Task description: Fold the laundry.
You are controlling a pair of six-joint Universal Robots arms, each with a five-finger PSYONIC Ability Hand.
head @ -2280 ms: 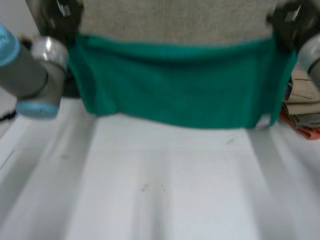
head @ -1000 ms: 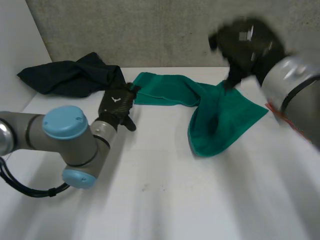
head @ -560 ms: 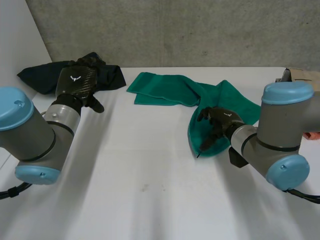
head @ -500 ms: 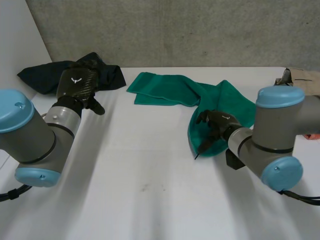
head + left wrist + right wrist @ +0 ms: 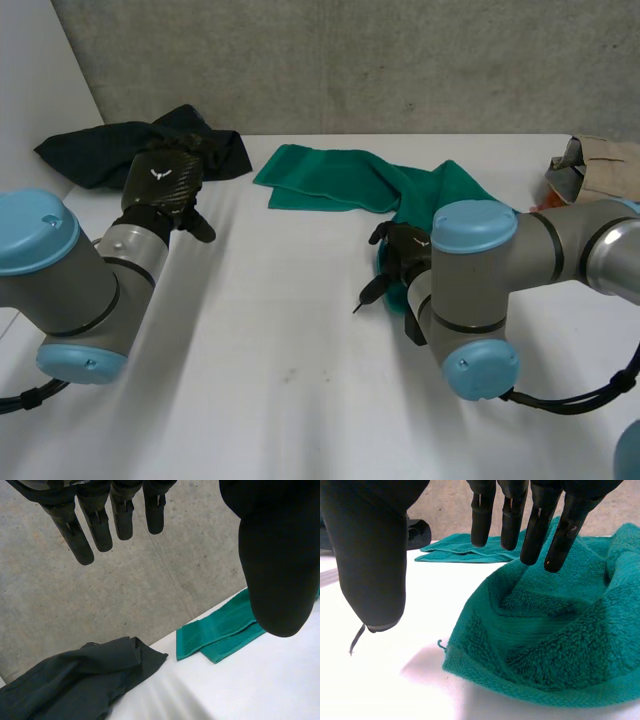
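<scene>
Lying crumpled, long axis crosswise, green towel (image 5: 335,180); left hand (image 5: 160,182) and right hand (image 5: 398,248) spread, empty.

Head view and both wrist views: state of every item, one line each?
green towel: rumpled, lying loose, unheld.
dark cloth: bunched heap, unheld.
beige clothes: piled, untouched.
left hand: open, empty, beside dark cloth.
right hand: open, empty, over green towel's near end.

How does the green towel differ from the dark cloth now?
The green towel is terry, one end folded flat; the dark cloth is smooth and heaped. The green towel lies by the right robot hand, the dark cloth by the left robot hand. Neither is held.
</scene>
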